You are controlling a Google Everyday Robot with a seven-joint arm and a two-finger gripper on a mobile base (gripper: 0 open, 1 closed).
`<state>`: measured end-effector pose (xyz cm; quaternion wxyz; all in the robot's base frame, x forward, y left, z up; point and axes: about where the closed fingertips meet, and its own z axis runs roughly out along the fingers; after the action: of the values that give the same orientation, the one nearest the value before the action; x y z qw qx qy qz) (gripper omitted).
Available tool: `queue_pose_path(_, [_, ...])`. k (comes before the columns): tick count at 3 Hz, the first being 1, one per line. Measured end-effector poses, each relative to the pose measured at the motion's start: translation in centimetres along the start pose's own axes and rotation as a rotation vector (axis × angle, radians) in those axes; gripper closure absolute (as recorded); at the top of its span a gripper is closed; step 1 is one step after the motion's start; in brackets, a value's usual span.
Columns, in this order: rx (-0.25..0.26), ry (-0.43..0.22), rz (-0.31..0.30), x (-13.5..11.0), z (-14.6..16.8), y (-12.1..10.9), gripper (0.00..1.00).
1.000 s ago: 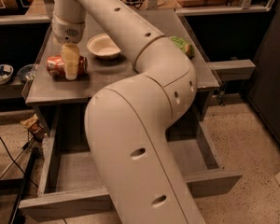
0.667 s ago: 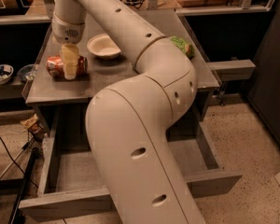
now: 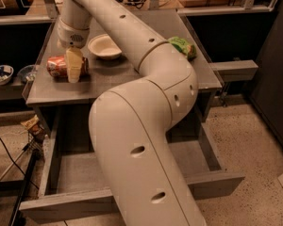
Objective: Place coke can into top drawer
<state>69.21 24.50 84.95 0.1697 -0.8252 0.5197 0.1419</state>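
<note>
Red coke can with silver ends (image 3: pixel 56 66) lying sideways on the grey surface (image 3: pixel 104 81), not yet lifted. Cream gripper (image 3: pixel 73 72) down over its middle; whether clamped or loose, cannot tell. Wide grey wooden top drawer (image 3: pixel 61 206) already open below. Left to do: grip, lift, carry, set inside.

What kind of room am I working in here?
Probably a kitchen-style test area: grey counter with its top drawer open, white bowl and green snack bag on top. The gripper is at the coke can.

single view | seemingly head-high, facing down-forward | close | jaws at left of table (image 3: pixel 52 92)
</note>
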Motion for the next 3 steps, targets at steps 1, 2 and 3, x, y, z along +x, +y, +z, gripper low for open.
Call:
queue_pose_path(1, [0.0,0.0,0.0,0.0,0.01,0.0,0.19])
queue_pose_path(2, [0.0,0.0,0.0,0.0,0.01,0.0,0.42])
queue_pose_path(3, [0.0,0.0,0.0,0.0,0.01,0.0,0.65])
